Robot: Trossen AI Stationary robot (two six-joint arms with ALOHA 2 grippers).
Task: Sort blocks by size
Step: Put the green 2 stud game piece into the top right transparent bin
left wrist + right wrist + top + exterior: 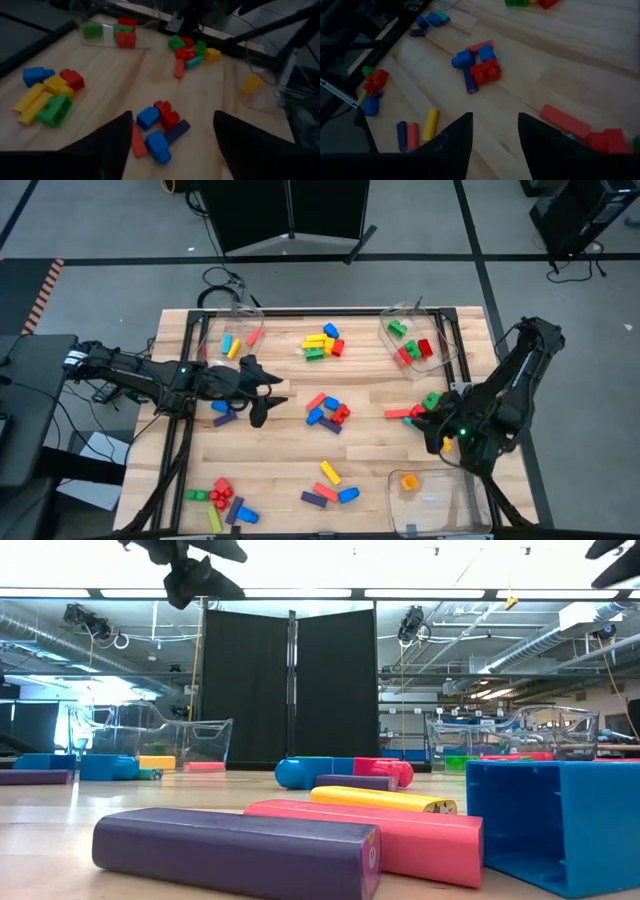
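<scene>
My left gripper [262,412] hangs with fingers spread wide and empty, beside the centre pile of blocks [327,412]; my right gripper [495,140] is narrower, holding nothing.

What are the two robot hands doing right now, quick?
Left gripper: open, holding nothing.
Right gripper: open, holding nothing.

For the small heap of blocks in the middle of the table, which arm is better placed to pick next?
The left. The left gripper hangs open just beside the middle heap, and its wrist view looks straight at it. The right gripper is farther off, by the blocks near the right edge.
</scene>
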